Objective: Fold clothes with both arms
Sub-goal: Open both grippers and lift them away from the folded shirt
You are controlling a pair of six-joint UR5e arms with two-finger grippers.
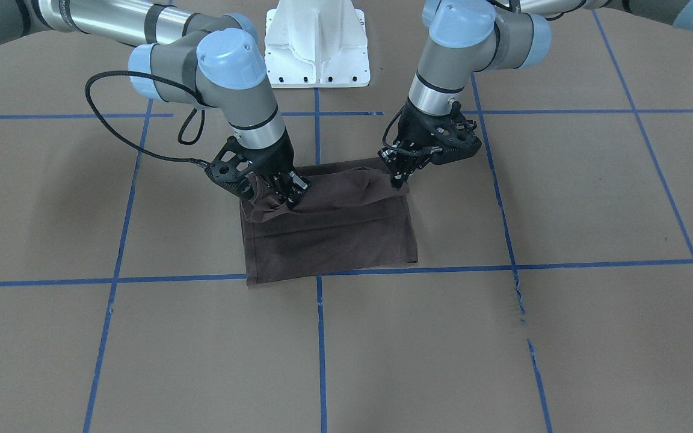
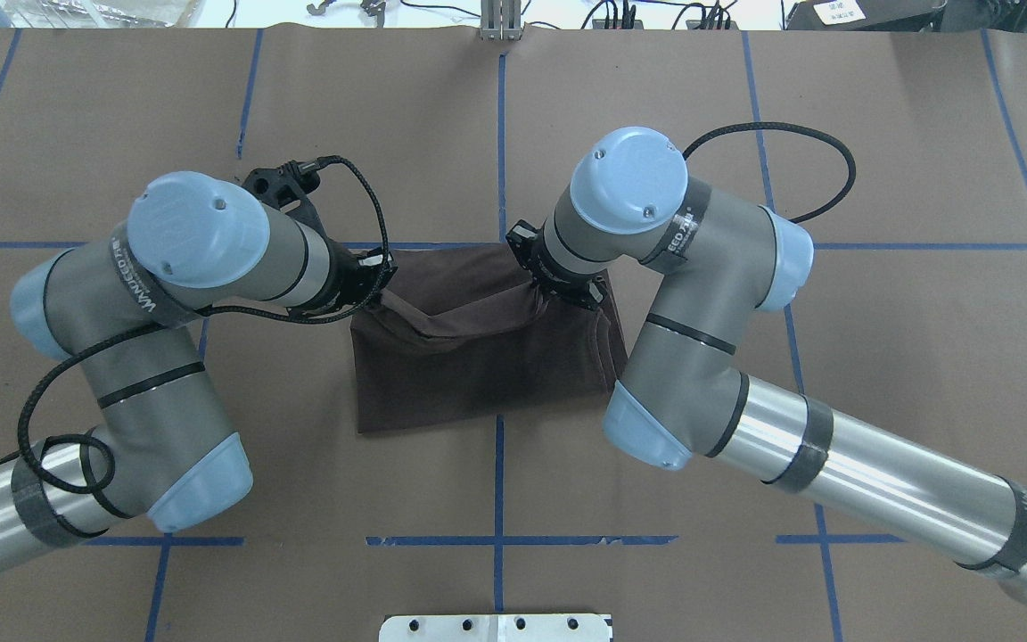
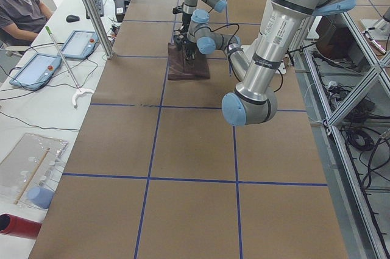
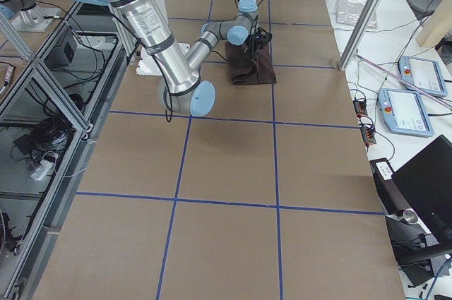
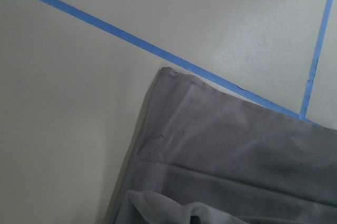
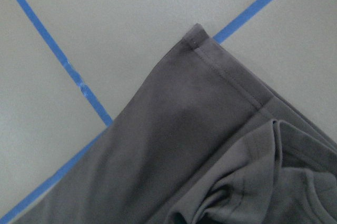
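Seen from across the tabletop (image 1: 443, 361), facing the robot. Nearest is bare brown surface, marked into a grid by blue tape lines (image 1: 320, 349).

Just beyond, near the middle, lies the dark grey-brown T-shirt (image 1: 334, 240), folded into a compact layered rectangle. Its near edge lies flat along a crosswise tape line, and a lengthwise line passes under its middle. A straight fold edge crosses the rectangle about halfway back. Each wrist camera looks down on one flat near corner of the cloth beside the tape.

The far edge of the top layer, the one toward the robot, is raised off the surface and bunched into soft ridges at its two corners. At the far corner on the viewer's left, the right claw (image 1: 291, 191) points down with its fingers pressed together on a gathered fold of fabric, which peaks up toward it. At the far corner on the viewer's right, the left claw (image 1: 399, 177) is also closed, pinching the cloth at its tip. Between the two claws the lifted edge sags a little.

Behind the claws rise the right arm (image 1: 226, 78) and the left arm (image 1: 473, 42), grey with light-blue joint caps, each bent down over the shirt. A black cable (image 1: 118, 126) loops out beside the right arm's wrist.

Farthest back, between the arms, stands the white pedestal (image 1: 316, 42).
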